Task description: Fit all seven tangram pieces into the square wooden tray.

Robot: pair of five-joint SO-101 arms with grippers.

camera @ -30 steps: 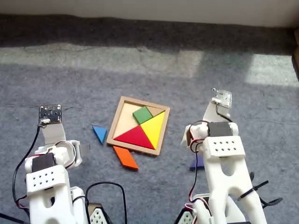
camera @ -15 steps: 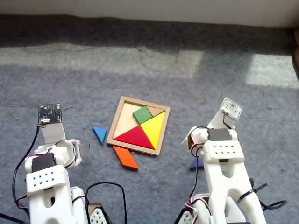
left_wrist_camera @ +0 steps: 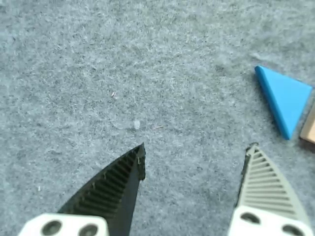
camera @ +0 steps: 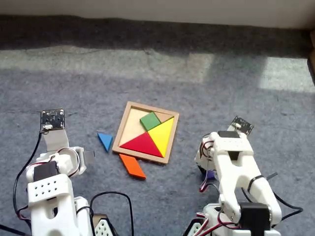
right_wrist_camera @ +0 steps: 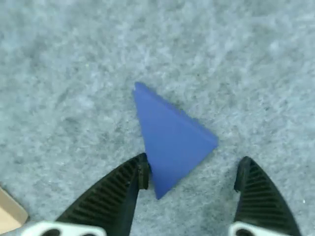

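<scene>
Grey carpeted bench [camera: 206, 93] | square wooden tray [camera: 130, 130] holds green square [camera: 150, 121], yellow triangle [camera: 162, 133], red triangle [camera: 142, 144] | orange parallelogram [camera: 132, 165] just beside tray's near edge | light blue triangle [camera: 105, 141] near tray's left side | left jaws wide apart over bare carpet | right jaws wide apart, straddling dark blue triangle [right_wrist_camera: 170, 137] lying flat, right of tray

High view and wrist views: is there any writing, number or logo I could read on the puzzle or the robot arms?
No readable text anywhere. The wooden tray and the pieces, such as the light blue triangle and the dark blue triangle, are plain. The small dark board on the left arm shows specks too small to read.
</scene>
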